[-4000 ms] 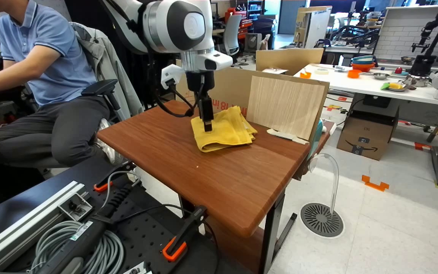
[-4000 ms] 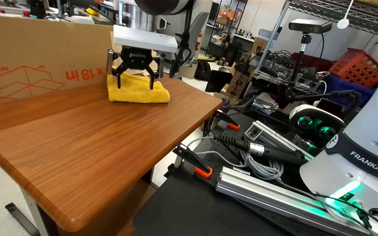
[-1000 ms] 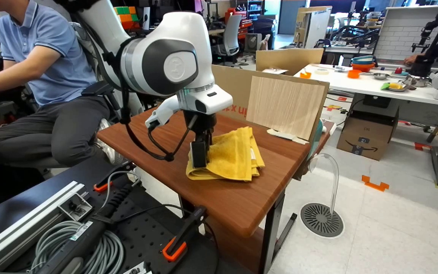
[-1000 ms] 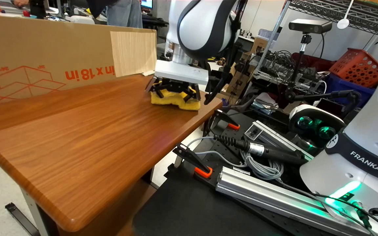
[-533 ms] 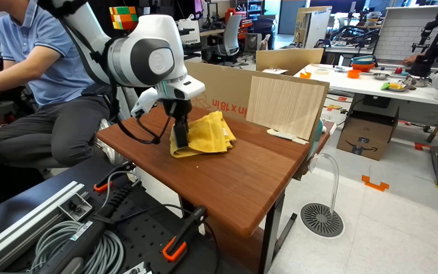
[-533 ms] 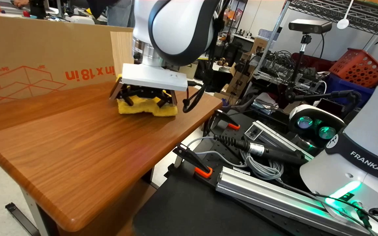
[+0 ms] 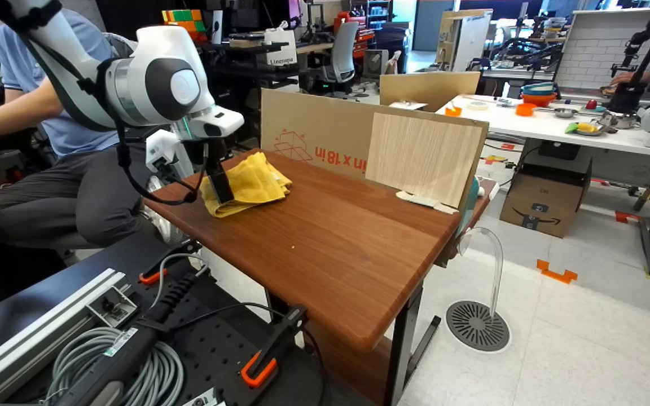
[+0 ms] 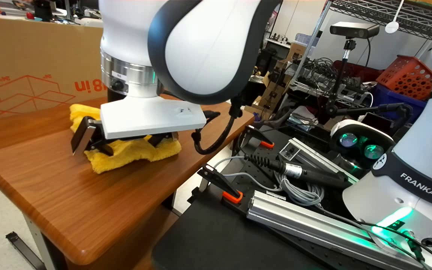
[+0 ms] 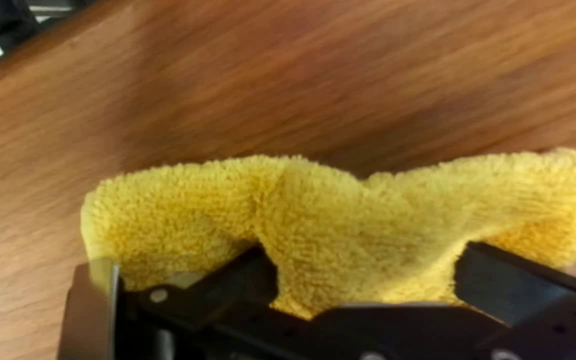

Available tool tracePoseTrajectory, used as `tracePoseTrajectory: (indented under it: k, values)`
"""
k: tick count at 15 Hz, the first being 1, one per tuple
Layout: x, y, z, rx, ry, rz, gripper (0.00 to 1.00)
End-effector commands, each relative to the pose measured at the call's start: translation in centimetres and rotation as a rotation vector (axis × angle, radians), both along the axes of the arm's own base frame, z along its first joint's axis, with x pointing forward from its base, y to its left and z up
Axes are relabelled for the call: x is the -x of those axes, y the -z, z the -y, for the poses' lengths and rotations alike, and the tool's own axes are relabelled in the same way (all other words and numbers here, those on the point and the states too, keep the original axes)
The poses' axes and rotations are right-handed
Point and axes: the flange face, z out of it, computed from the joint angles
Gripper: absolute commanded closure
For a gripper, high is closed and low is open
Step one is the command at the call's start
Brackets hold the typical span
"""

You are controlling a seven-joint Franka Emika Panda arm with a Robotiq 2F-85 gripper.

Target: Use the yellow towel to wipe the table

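The yellow towel lies folded and bunched on the brown wooden table, near its left end in an exterior view. It also shows in an exterior view, partly hidden under the hand. My gripper points down onto the towel and is tilted. In the wrist view the gripper has its fingers apart, with a thick fold of towel squeezed up between them. The towel's front edge touches the table. The part of the towel behind the gripper is hidden in the wrist view.
A cardboard sheet with a light wood panel stands along the table's back edge. A person sits close to the table's left end. Clamps hold the black bench by the table's front edge.
Over the last second the gripper and towel have slid together along the table, to the left in an exterior view. Four seconds ago the towel lay flatter, with straight fingers over it.
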Motion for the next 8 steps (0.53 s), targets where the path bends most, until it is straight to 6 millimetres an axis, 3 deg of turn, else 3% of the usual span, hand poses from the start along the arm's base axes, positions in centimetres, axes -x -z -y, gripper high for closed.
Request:
tracePoseTrajectory:
  k: [1, 5, 8]
  values:
    - [1.3, 1.2, -2.3, 0.005, -0.097, 0.026, 0.00]
    - [-0.1, 0.9, -3.0, 0.000, -0.084, 0.051, 0.00]
    - [-1.6, 0.7, -1.3, 0.016, -0.043, 0.051, 0.00]
